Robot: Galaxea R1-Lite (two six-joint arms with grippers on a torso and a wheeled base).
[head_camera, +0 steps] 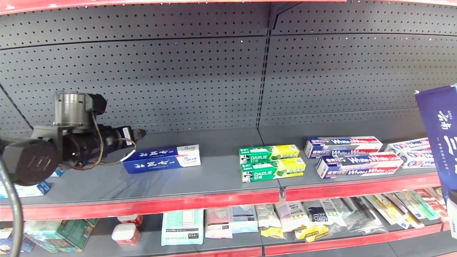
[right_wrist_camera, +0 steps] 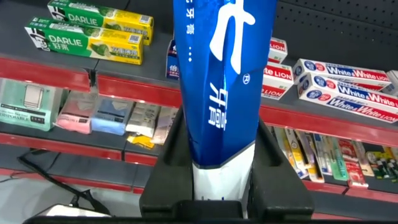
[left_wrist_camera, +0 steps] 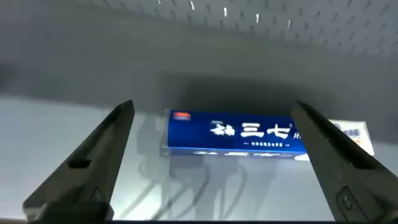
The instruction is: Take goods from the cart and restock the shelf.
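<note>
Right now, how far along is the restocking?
Done: one blue toothpaste box lies on the shelf, the left gripper facing it with jaws open. In hand: the right gripper clamps a second blue box. Left: shelving it.

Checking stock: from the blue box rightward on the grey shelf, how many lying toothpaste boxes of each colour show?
Blue box: 1
Green boxes: 2
White boxes: 4
Total: 7
</note>
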